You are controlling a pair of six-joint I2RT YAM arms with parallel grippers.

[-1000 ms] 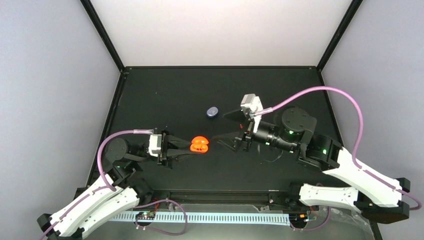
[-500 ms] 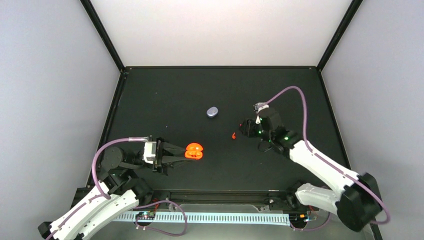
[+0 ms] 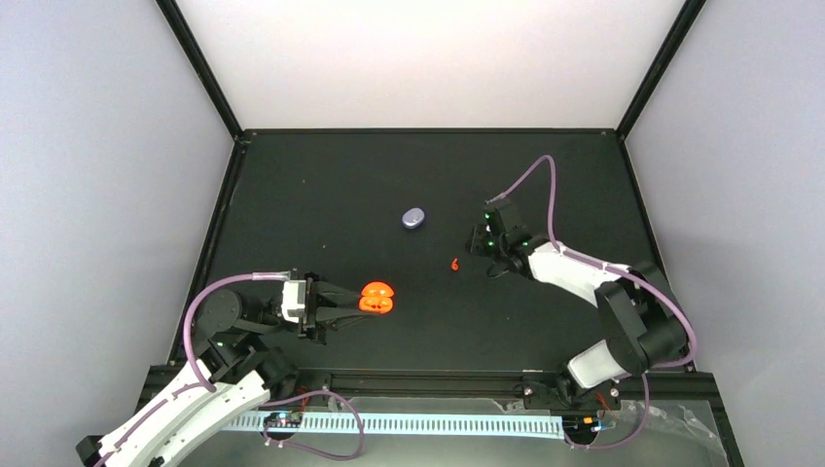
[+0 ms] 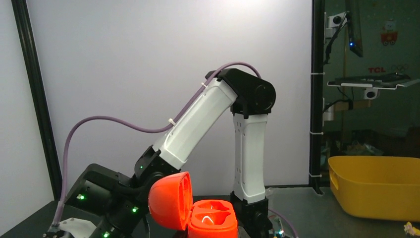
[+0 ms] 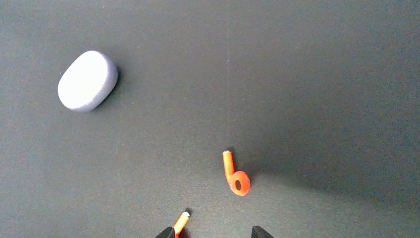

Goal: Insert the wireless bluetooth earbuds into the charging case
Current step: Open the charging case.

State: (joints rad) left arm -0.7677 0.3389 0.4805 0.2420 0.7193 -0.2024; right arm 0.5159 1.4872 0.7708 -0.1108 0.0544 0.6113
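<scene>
The black surface [image 3: 321, 195] looks matt and finely grainy, like rubber or cloth; which one, I cannot tell. The open red-orange clamshell charging case [image 4: 210, 220] is smooth, glossy plastic, with a bright highlight inside its cavity. At 1 o'clock from it in the top view, the grey-lilac pebble-shaped case [image 5: 87, 80] is smooth plastic with a soft satin finish. The small red-orange hooked earbud [image 5: 235, 177] is smooth, slightly shiny plastic. The white shell of the right arm [image 4: 198, 124] is smooth semi-gloss plastic. The yellow tub [image 4: 376, 186], at 3 o'clock in the left wrist view, looks like matt plastic.
</scene>
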